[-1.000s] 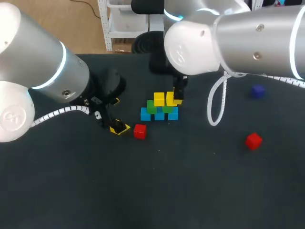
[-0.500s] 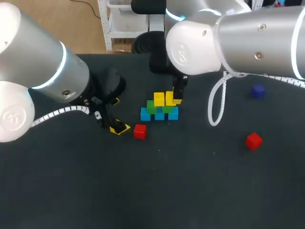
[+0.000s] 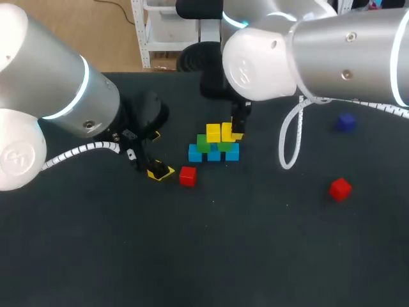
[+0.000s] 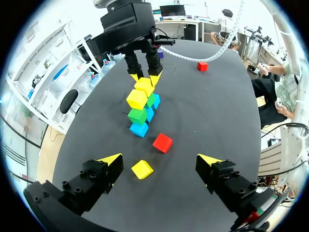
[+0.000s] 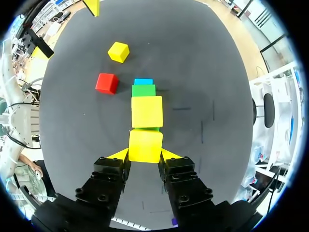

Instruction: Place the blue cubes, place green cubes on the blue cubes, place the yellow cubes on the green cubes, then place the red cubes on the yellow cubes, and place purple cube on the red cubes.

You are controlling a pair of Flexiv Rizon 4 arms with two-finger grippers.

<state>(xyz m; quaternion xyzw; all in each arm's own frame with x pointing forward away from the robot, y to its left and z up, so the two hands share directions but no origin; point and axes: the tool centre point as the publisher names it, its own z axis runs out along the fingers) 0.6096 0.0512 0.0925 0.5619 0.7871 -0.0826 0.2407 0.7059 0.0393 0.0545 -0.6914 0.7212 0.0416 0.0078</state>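
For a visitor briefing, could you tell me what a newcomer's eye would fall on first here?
A stepped cube stack at the table's middle draws the eye: blue below, green above, yellow on top. The right end effector is shut on a yellow cube at the top row. The left end effector stands open by a loose yellow cube, a red cube beside it.
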